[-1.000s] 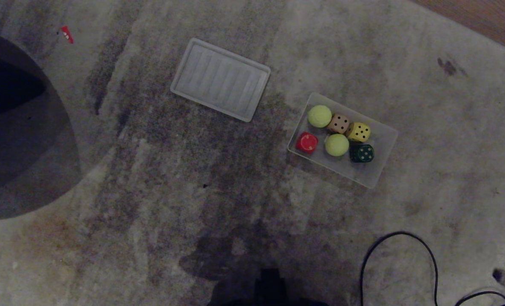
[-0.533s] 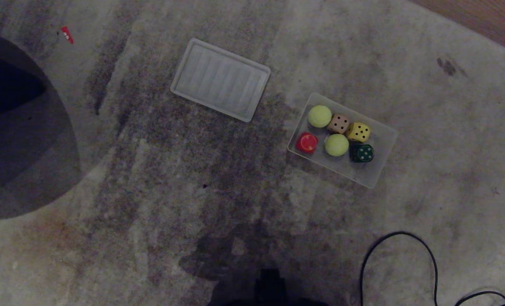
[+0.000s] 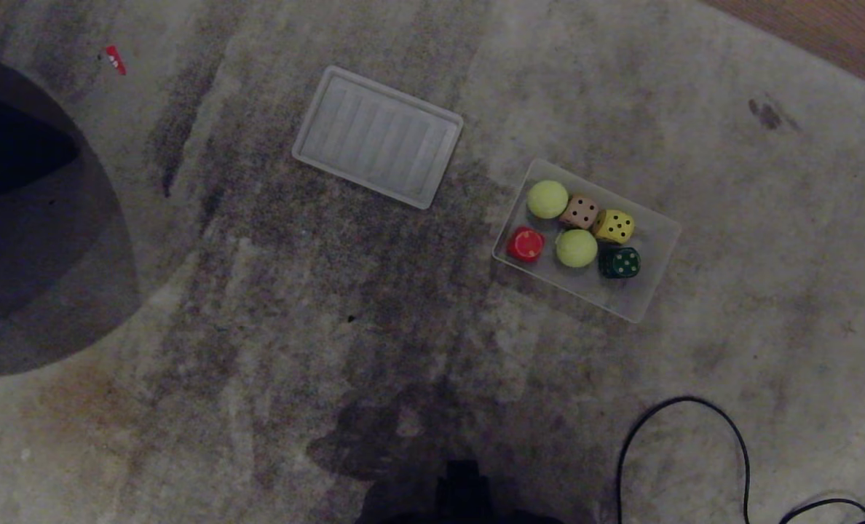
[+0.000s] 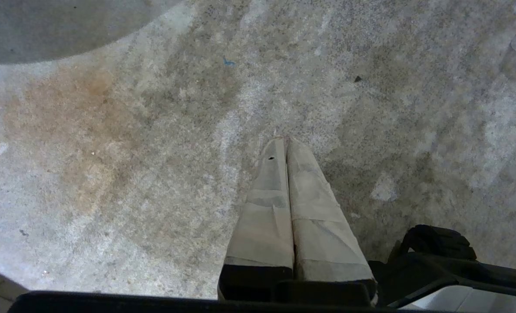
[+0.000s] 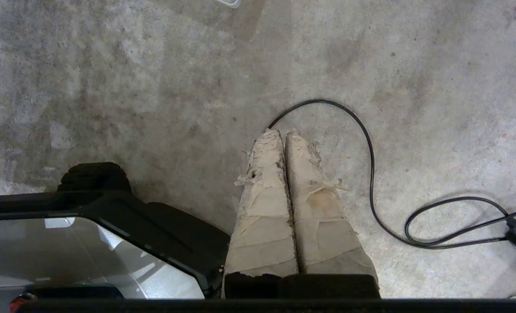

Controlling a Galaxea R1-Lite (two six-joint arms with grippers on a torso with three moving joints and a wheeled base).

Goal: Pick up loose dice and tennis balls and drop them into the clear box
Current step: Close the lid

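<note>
The clear box (image 3: 657,255) lies on the carpet right of centre in the head view. Inside it sit two tennis balls (image 3: 547,199) (image 3: 577,247), a beige die (image 3: 580,212), a yellow die (image 3: 614,226), a dark green die (image 3: 619,263) and a red rounded piece (image 3: 526,244). Neither arm shows in the head view. My left gripper (image 4: 285,141) is shut and empty above bare carpet. My right gripper (image 5: 283,133) is shut and empty too, hanging over the carpet beside a black cable (image 5: 371,165).
A ribbed whitish lid (image 3: 378,136) lies on the carpet, left of the box and farther off. A dark rounded shape (image 3: 25,240) fills the left edge. The cable (image 3: 694,429) loops at the near right. My base (image 5: 88,226) shows beside the right gripper. Wood floor (image 3: 826,29) begins at the far right.
A grey part at the head view's lower right edge, seen one second ago, has gone out of view. The box and its contents have not moved.
</note>
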